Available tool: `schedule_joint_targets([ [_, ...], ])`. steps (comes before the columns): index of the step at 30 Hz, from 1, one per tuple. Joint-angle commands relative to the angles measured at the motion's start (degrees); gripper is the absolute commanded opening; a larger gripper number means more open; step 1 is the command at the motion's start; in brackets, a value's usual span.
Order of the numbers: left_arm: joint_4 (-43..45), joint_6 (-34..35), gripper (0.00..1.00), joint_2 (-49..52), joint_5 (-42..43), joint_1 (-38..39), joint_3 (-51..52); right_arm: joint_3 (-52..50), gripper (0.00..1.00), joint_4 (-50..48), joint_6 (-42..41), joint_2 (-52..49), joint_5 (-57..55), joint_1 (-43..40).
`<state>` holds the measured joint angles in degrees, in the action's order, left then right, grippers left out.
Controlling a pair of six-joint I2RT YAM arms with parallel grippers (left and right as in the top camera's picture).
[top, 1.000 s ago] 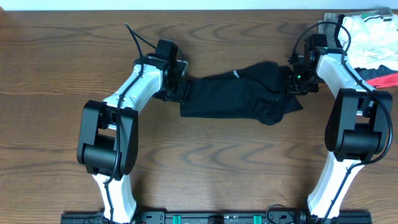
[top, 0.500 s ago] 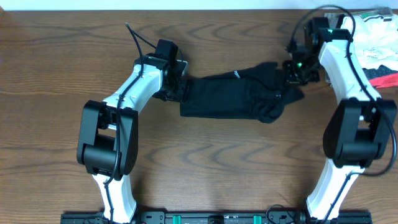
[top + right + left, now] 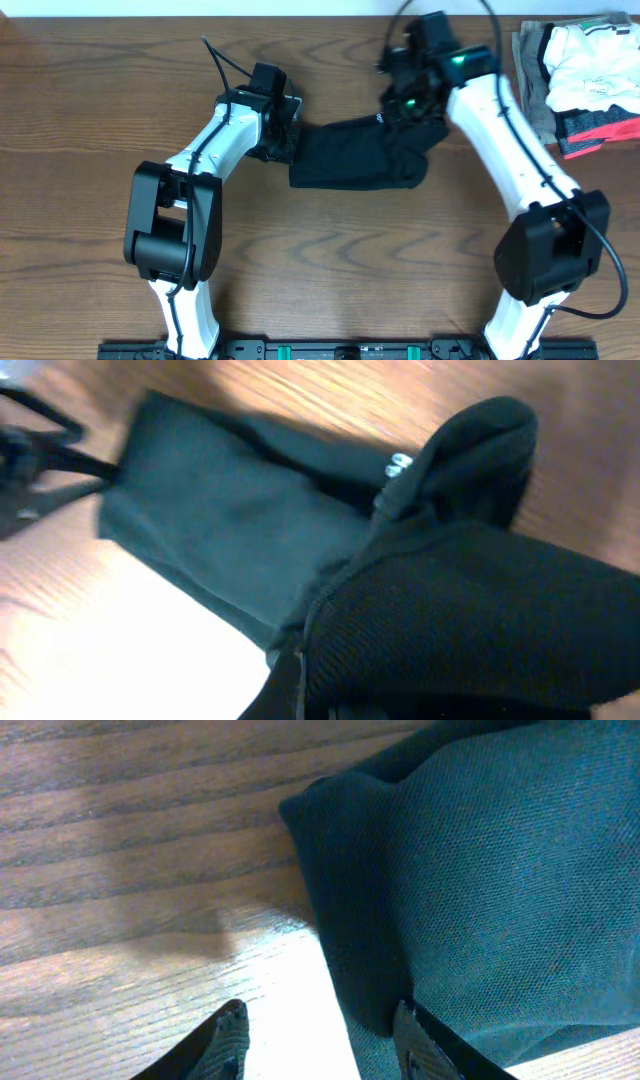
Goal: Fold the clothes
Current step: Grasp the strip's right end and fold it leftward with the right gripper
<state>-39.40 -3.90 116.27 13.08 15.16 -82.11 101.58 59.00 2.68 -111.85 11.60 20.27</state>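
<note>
Left gripper (image 3: 320,1028): fingers apart, black shirt (image 3: 350,158) edge lying between them, rest spreading ahead of it on table (image 3: 330,260). Right gripper (image 3: 407,106): pinched tight on shirt's opposite end, fabric bunched right at fingers, flat part beyond. Count: one black shirt, two grippers, one pile of other garments (image 3: 585,70) well off to right gripper's side.

The white mark (image 3: 398,462) on the black shirt (image 3: 345,160) is unreadable.
</note>
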Motion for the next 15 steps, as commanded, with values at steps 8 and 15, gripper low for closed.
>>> schedule_joint_targets([
  [8,0.1,0.6,0.72,-0.1,-0.5,0.0,-0.5,0.9,0.01,-7.6,-3.1,0.5,0.9,9.9],
  [15,0.6,5.4,0.99,-0.4,-0.4,-1.2,-0.7,0.8,0.01,-12.0,-4.9,0.2,0.9,12.5],
])
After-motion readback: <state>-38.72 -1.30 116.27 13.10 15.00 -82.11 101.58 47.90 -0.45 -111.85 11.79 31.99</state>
